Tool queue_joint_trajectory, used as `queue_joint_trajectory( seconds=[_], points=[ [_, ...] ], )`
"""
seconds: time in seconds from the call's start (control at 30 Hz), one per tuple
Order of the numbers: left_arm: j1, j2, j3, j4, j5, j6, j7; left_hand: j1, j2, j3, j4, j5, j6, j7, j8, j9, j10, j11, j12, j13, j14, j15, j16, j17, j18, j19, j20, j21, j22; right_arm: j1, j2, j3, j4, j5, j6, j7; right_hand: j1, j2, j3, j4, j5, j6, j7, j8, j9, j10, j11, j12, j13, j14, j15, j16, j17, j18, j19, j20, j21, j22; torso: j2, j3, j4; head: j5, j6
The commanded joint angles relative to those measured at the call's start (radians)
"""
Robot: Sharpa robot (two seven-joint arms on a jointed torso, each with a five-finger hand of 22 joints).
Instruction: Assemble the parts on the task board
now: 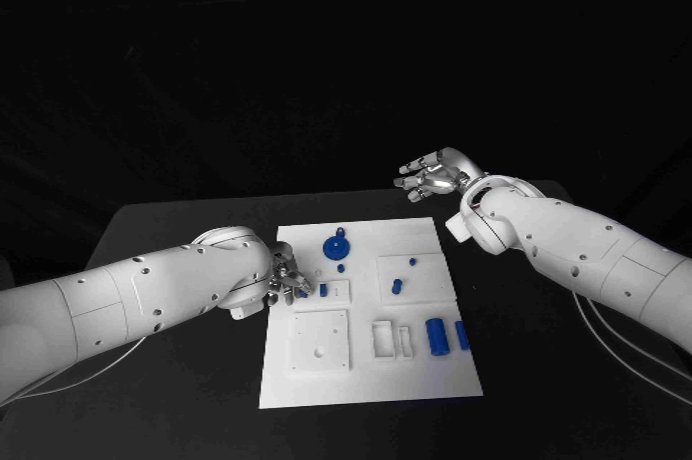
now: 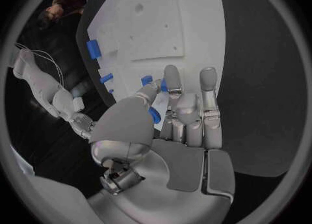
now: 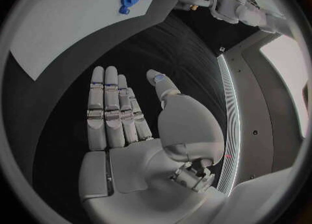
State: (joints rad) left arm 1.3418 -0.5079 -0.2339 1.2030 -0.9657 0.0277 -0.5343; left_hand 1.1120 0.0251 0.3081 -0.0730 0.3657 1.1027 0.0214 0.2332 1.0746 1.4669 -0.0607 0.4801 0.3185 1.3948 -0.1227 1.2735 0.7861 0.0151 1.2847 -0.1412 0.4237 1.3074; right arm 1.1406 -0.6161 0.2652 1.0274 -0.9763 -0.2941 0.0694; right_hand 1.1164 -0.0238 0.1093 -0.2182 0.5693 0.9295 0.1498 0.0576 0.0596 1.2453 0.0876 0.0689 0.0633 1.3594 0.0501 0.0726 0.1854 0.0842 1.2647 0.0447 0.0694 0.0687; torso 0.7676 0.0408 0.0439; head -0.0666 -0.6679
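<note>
Left hand (image 1: 283, 280) at the board's (image 1: 433, 375) left edge, pinching a small blue part (image 2: 154, 114) between thumb and fingers. Right hand (image 1: 434, 175) holds nothing, fingers apart, off the far right corner; left is nearer.

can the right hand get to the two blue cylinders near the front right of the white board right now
Probably yes. The right hand hovers flat and holds nothing beyond the white task board, and nothing lies over the two upright-lying blue cylinders; it would have to draw back along the board's right side.
</note>
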Motion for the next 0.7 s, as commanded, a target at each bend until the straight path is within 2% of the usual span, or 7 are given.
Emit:
queue_joint_trajectory(
  seconds=[0.03, 0.1, 0.13, 0.3, 0.7],
  points=[
    [-0.010, 0.004, -0.005, 0.000, 0.005, 0.042, 0.002, -0.001, 0.003, 0.048, -0.042, -0.006, 0.031, -0.036, -0.011, -0.012, 0.045, -0.004, 0.001, -0.001, -0.001, 0.001, -0.005, -0.006, 0.010, -0.002, 0.007, 0.002, 0.019, 0.000, 0.000, 0.001, 0.000, -0.005, 0.012, 0.004, -0.001, -0.004, -0.005, 0.000, 0.002, -0.003, 0.001, 0.002, 0.001, -0.005, 0.002, -0.003, -0.001, -0.007, 0.001, -0.004, -0.001, 0.006, -0.005, 0.000, -0.001, -0.001, -0.001, -0.0003, 0.0012, -0.001, 0.000],
    [-0.010, 0.004, -0.005, -0.001, 0.006, 0.046, 0.000, 0.005, -0.009, 0.039, -0.027, -0.011, 0.041, -0.035, -0.034, -0.046, 0.045, -0.004, -0.008, -0.004, -0.002, 0.001, -0.012, -0.014, 0.009, -0.003, 0.007, -0.002, 0.018, 0.000, 0.000, 0.001, 0.001, -0.005, 0.012, 0.004, -0.001, -0.004, -0.005, 0.000, 0.002, -0.005, 0.001, 0.002, 0.001, -0.006, 0.002, -0.003, -0.001, -0.007, 0.001, -0.004, -0.002, 0.005, -0.005, 0.000, -0.002, -0.001, -0.001, -0.0002, 0.0009, -0.001, 0.001],
    [-0.010, 0.004, -0.005, -0.002, 0.007, 0.047, -0.001, -0.014, -0.022, 0.023, -0.012, -0.022, 0.037, -0.037, -0.043, -0.055, 0.045, -0.004, -0.009, -0.004, -0.005, 0.001, -0.016, -0.021, 0.008, -0.003, 0.007, -0.003, 0.018, 0.000, 0.000, 0.001, 0.001, -0.005, 0.012, 0.004, -0.001, -0.004, -0.005, 0.000, 0.002, -0.005, 0.001, 0.002, 0.001, -0.006, 0.002, -0.003, -0.001, -0.007, 0.001, -0.004, -0.002, 0.005, -0.005, 0.000, -0.002, -0.001, -0.001, -0.0001, 0.0010, -0.001, 0.001],
    [-0.010, 0.005, -0.005, -0.004, 0.008, 0.048, -0.002, -0.021, -0.039, -0.012, 0.021, -0.034, 0.049, -0.037, -0.075, -0.095, 0.044, -0.004, -0.015, -0.004, -0.006, -0.001, -0.024, -0.030, 0.004, 0.001, 0.004, -0.011, 0.018, 0.000, -0.002, 0.001, 0.001, -0.005, 0.012, 0.004, 0.000, -0.004, -0.006, 0.000, 0.002, -0.007, 0.002, 0.002, 0.001, -0.008, 0.003, -0.003, -0.001, -0.009, 0.002, -0.004, -0.002, 0.005, -0.007, 0.001, -0.002, -0.001, 0.000, -0.0003, 0.0010, -0.001, 0.001],
    [-0.010, 0.008, -0.005, -0.007, 0.009, 0.044, -0.003, -0.022, -0.050, -0.044, 0.049, -0.042, 0.055, -0.037, -0.086, -0.122, 0.044, -0.004, -0.020, -0.001, -0.007, -0.003, -0.030, -0.039, 0.001, 0.004, 0.001, -0.019, 0.018, 0.000, -0.003, 0.001, 0.003, -0.005, 0.014, 0.004, 0.001, -0.004, -0.008, 0.000, 0.001, -0.012, 0.003, 0.002, 0.000, -0.012, 0.004, -0.004, -0.001, -0.013, 0.004, -0.005, -0.003, 0.006, -0.011, 0.003, -0.002, -0.001, 0.000, -0.0008, 0.0005, 0.000, 0.002]
  ],
)
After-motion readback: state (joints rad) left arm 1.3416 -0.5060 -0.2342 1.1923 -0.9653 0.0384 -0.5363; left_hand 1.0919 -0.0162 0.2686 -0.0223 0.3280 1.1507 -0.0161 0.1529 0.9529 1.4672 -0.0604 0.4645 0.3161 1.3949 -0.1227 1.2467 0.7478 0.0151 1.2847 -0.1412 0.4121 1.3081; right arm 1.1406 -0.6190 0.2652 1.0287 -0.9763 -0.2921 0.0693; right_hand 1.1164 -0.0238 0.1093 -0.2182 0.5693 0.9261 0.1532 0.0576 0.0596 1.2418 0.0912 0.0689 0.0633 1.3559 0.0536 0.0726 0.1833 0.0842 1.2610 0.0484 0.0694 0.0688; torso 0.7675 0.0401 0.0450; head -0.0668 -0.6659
